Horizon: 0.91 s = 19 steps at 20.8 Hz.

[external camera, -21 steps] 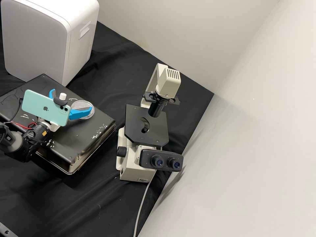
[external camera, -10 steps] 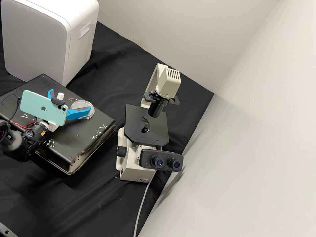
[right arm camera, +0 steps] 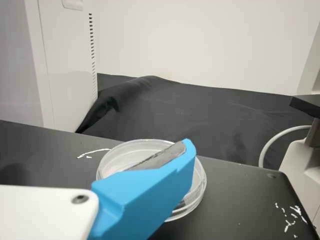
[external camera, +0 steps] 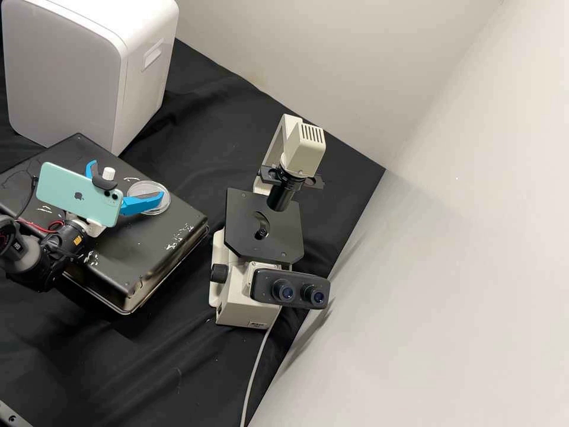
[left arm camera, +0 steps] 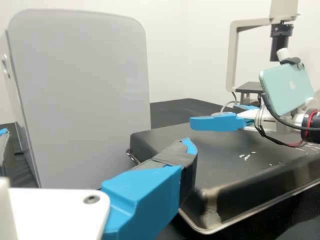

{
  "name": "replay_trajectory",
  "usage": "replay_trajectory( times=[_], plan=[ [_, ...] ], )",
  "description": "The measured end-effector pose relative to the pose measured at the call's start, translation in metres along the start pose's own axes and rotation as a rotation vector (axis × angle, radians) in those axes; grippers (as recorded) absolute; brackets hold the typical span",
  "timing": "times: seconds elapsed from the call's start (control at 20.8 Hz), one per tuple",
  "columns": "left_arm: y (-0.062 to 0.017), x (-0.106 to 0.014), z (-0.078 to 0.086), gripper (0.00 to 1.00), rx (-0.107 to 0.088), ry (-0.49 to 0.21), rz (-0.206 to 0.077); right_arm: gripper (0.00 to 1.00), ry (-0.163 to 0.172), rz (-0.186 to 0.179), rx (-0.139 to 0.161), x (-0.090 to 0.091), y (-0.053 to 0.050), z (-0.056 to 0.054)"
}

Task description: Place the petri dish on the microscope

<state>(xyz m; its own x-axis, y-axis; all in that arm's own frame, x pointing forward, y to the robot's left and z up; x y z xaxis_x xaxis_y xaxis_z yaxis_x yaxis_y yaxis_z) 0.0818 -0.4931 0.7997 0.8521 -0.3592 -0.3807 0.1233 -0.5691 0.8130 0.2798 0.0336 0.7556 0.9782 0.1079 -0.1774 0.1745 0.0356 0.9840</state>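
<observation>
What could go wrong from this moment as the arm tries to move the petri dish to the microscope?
1. One finger of the right pincer sits over the petri dish, not beside its wall; closing might push it along the tray rather than grip it.
2. The condenser hangs low over the microscope stage, so the dish could knock it.
</observation>
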Motion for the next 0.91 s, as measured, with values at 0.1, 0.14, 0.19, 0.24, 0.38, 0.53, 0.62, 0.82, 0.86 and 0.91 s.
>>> replay_trajectory(
  times=[0.1, 0.14, 0.19, 0.24, 0.38, 0.53, 0.62, 0.82, 0.86, 0.91],
  plan=[
    [-0.0011, 0.003, 0.004, 1.00, 0.005, -0.006, -0.004, 1.00, -0.003, 0.003, 0.002, 0.000, 0.000, 0.000],
    [-0.0022, 0.004, 0.007, 1.00, 0.008, -0.011, -0.011, 1.00, -0.005, 0.005, 0.002, 0.000, 0.000, 0.000],
    [-0.0035, 0.006, 0.008, 1.00, 0.011, -0.009, -0.020, 1.00, -0.007, 0.007, -0.002, 0.000, 0.001, 0.001],
    [-0.0047, 0.007, 0.010, 1.00, 0.008, -0.006, -0.027, 1.00, -0.013, 0.010, -0.005, 0.000, 0.001, 0.001],
    [-0.0056, 0.009, 0.012, 1.00, 0.007, -0.004, -0.028, 1.00, -0.032, 0.021, -0.022, 0.003, 0.003, 0.007],
    [-0.0057, 0.010, 0.015, 1.00, 0.011, 0.003, -0.016, 1.00, -0.041, 0.033, -0.024, 0.005, 0.006, 0.010],
    [-0.0065, 0.010, 0.018, 1.00, 0.015, -0.008, -0.013, 1.00, -0.045, 0.035, -0.023, 0.005, 0.007, 0.011],
    [-0.0051, 0.009, 0.020, 1.00, 0.016, -0.014, 0.004, 1.00, -0.046, 0.034, -0.028, 0.005, 0.006, 0.013],
    [-0.0052, 0.009, 0.020, 1.00, 0.016, -0.014, 0.003, 1.00, -0.045, 0.035, -0.028, 0.006, 0.006, 0.013],
    [-0.0052, 0.009, 0.020, 1.00, 0.016, -0.014, 0.003, 1.00, -0.045, 0.035, -0.028, 0.006, 0.006, 0.013]
  ],
)
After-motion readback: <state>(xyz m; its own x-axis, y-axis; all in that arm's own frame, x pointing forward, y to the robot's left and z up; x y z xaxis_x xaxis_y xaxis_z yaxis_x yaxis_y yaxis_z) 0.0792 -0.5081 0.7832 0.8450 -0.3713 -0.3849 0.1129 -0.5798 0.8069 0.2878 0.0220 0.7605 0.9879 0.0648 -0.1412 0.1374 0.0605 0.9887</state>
